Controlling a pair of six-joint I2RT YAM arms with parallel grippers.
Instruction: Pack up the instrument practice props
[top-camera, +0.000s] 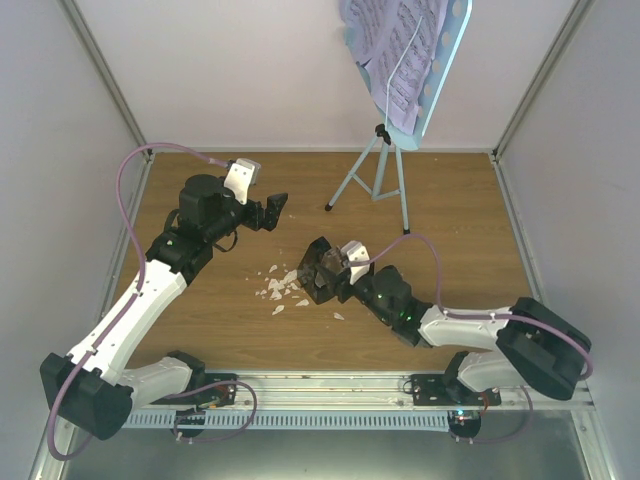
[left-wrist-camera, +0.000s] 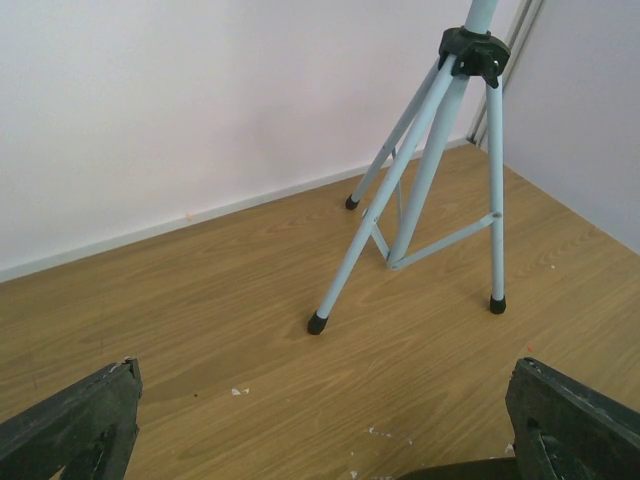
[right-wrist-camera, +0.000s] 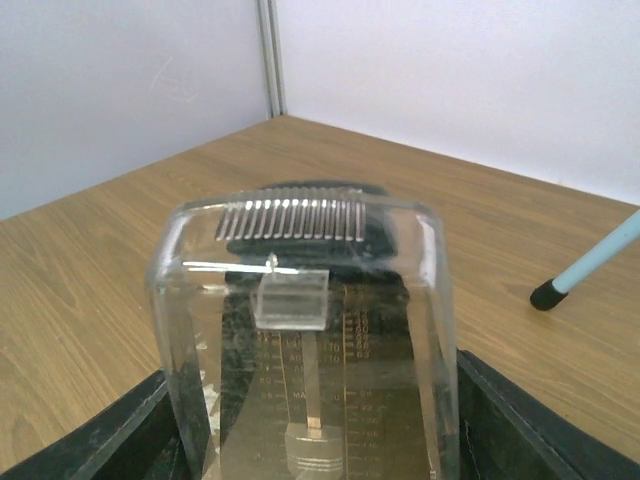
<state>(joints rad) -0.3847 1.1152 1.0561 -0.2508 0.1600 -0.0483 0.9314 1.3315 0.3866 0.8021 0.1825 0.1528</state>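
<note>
Between the right gripper's (right-wrist-camera: 310, 440) half-closed fingers sits the small black clear-covered pyramid metronome (right-wrist-camera: 305, 300), clamped (presumably for packing away); left gripper (top-camera: 275, 210) gapes wide, empty.

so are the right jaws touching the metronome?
Touching. Right wrist view: the right jaws sit flush against both sides of the metronome, no gap visible.

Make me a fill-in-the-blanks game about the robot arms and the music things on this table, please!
The jaws of the right arm grip the clear-covered ____.
The jaws of the left arm are open and hold ____.
The light blue music stand has ____ legs.
Small white ____ lie on the table.
Missing words: metronome, nothing, three, crumbs.
</note>
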